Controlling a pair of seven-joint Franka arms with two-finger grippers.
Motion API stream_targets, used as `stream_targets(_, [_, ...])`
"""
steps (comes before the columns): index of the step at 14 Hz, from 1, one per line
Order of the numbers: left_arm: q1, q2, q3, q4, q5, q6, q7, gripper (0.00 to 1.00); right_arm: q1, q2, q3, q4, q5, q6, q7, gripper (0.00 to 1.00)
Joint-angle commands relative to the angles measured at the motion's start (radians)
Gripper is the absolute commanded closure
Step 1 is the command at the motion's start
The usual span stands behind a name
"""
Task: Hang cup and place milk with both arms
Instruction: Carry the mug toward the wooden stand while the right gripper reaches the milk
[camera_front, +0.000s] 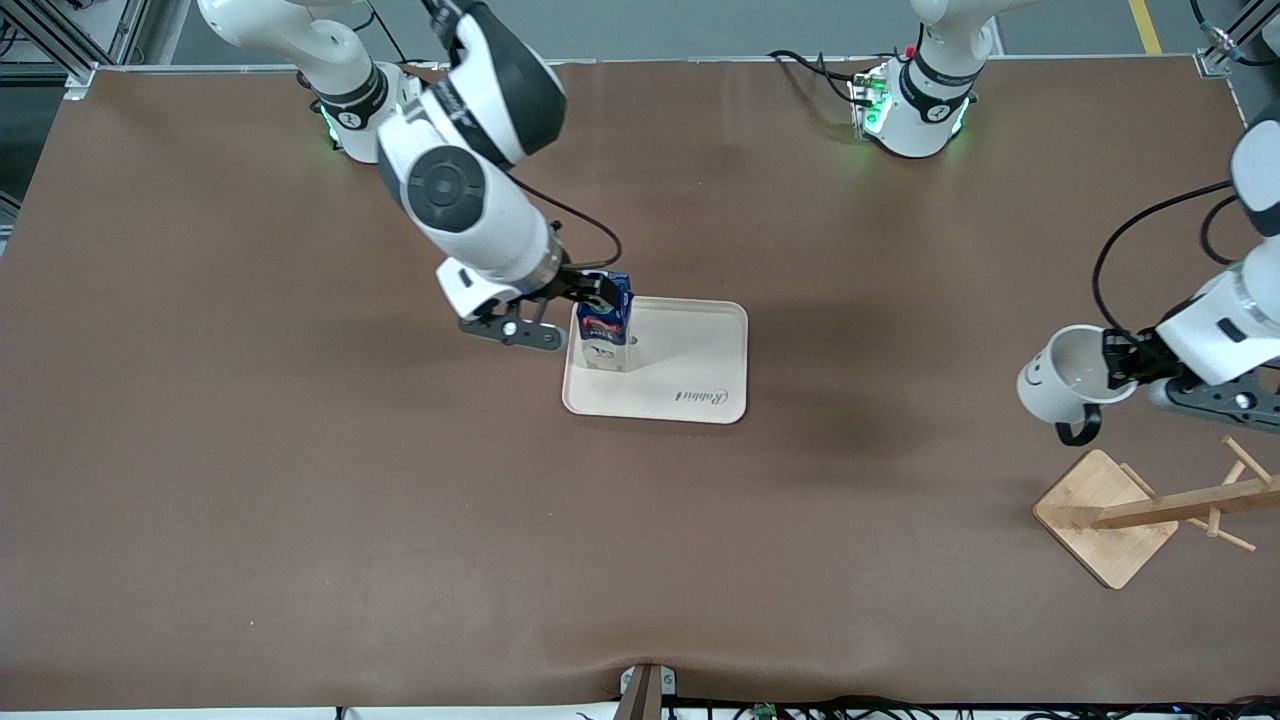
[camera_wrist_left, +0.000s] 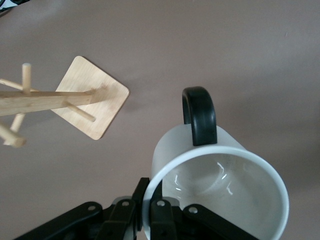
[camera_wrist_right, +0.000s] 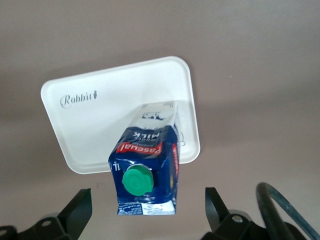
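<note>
Front view, 2 arms at work on the brown surface (camera_front: 300, 450). Right gripper (camera_front: 597, 290) spread wide around the top of the milk carton (camera_front: 605, 325), fingers open and clear of its sides. Carton upright on the cream tray (camera_front: 690, 370), in the corner toward the right arm's base. Left gripper (camera_front: 1115, 365) clenched on the rim of the smiley-face cup (camera_front: 1060, 385), tilted in the air over bare surface just beside the wooden cup rack (camera_front: 1150, 510), black handle hanging downward.

For a clean hang: turn the handle loop toward 1 peg, line it up, slide it fully on, and only then let go. For the milk: move in over the gabled top and close the fingers on the carton.

Legible: "Rabbit" with a small carrot on the tray; "Pascual" and "MILK" on the carton.
</note>
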Motion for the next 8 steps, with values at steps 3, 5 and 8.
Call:
stream_targets(3, [0.106,0.009,-0.002,0.041,-0.011,-0.026,0.258,1.0,0.044,0.051,-0.016,0.03,0.009,0.016,0.012,0.0])
stream_targets(5, [0.13,0.037,-0.002,0.076,-0.009,-0.026,0.324,1.0,0.061,0.072,-0.017,0.029,0.008,0.036,0.014,0.0])
stream_targets(8, [0.16,0.08,-0.003,0.104,-0.015,-0.019,0.4,1.0,0.087,0.109,-0.017,0.023,0.006,0.091,0.035,0.0])
